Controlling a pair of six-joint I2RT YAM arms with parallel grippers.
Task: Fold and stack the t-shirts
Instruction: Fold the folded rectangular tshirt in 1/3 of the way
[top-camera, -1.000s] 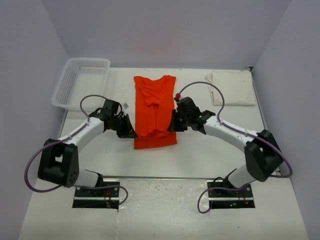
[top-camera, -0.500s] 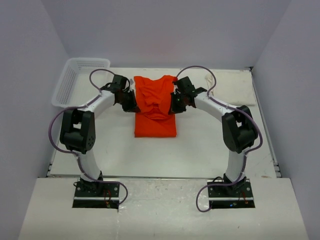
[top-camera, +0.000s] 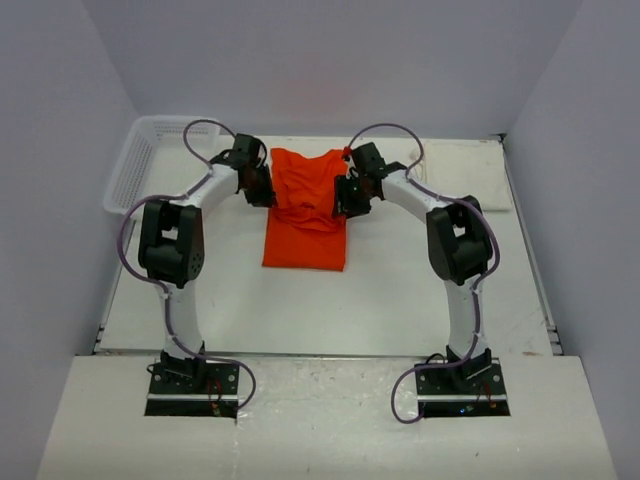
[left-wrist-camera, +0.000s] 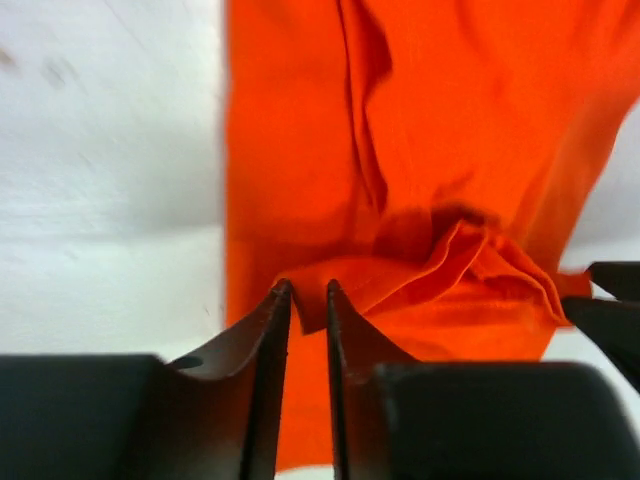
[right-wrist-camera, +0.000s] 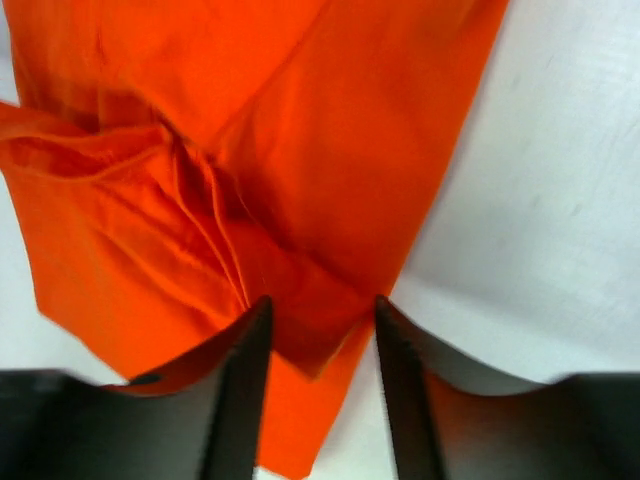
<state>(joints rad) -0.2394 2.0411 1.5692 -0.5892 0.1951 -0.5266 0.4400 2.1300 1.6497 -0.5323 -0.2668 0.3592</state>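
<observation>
Releasing orange t-shirt (top-camera: 306, 205) side edges.

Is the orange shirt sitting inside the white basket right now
No, the orange shirt lies on the table between both grippers, while the basket stands apart at the far left.

Both arms stretched far forward from their bases, bent inward at the elbows, wrists converging on the orange-red t-shirt (top-camera: 305, 210). Left hand (top-camera: 262, 187) at the shirt's left edge, near its far end; fingers (left-wrist-camera: 268, 340) nearly closed, thin gap, releasing a fold of the orange cloth at the tips. Right hand (top-camera: 343, 195) at the shirt's right edge, opposite the left and level with it; fingers (right-wrist-camera: 247, 350) spread wider, orange cloth bunched between the tips. Upper links white, wrists and hands black, purple cables looping above each forearm.
</observation>
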